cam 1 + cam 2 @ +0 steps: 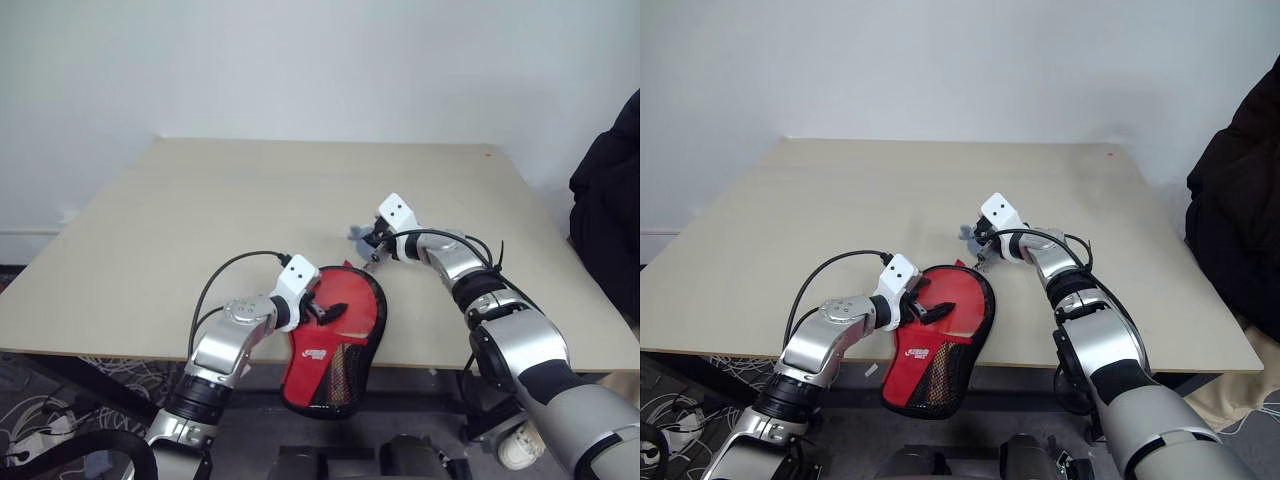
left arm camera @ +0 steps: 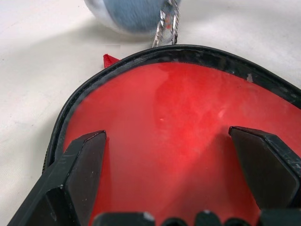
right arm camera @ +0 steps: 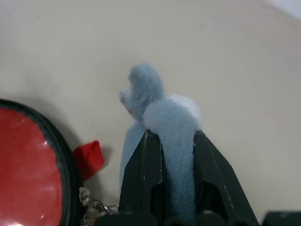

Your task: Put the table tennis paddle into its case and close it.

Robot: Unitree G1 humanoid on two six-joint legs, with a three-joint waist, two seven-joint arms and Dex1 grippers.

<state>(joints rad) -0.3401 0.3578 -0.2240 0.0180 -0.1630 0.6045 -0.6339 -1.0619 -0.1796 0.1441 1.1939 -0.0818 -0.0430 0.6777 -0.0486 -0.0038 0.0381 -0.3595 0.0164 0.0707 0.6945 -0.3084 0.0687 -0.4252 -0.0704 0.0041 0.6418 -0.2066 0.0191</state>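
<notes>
Table (image 1: pixel 180 220): pale tan top, with the case near its front edge.

Case (image 1: pixel 335 345): red outside with black edging; its round end lies on the table and its narrow end hangs past the front edge. A white logo sits on the lower red part, with black mesh beside it.

Paddle: I cannot pick it out from the case (the glossy red face under my left fingers may be it behind a clear pocket, but I cannot tell).

Left gripper (image 2: pixel 176 174): my jaws stand wide apart, one finger to each side over the glossy red face, holding nothing. I cannot tell whether the fingertips touch the surface.

Right gripper (image 3: pixel 178 136): my jaws are pinched close on a soft grey-blue charm (image 3: pixel 160 108), whose fuzzy body is squeezed between the two fingers and bulges out past the tips.

Charm: it sits just beyond the round end of the case, off its top rim.

Chain (image 2: pixel 167 26): silvery links run from the charm to the black edging of the case.

Red tab (image 3: pixel 89 157): a small red scrap of fabric sticks out beside the case rim, near the chain.
</notes>
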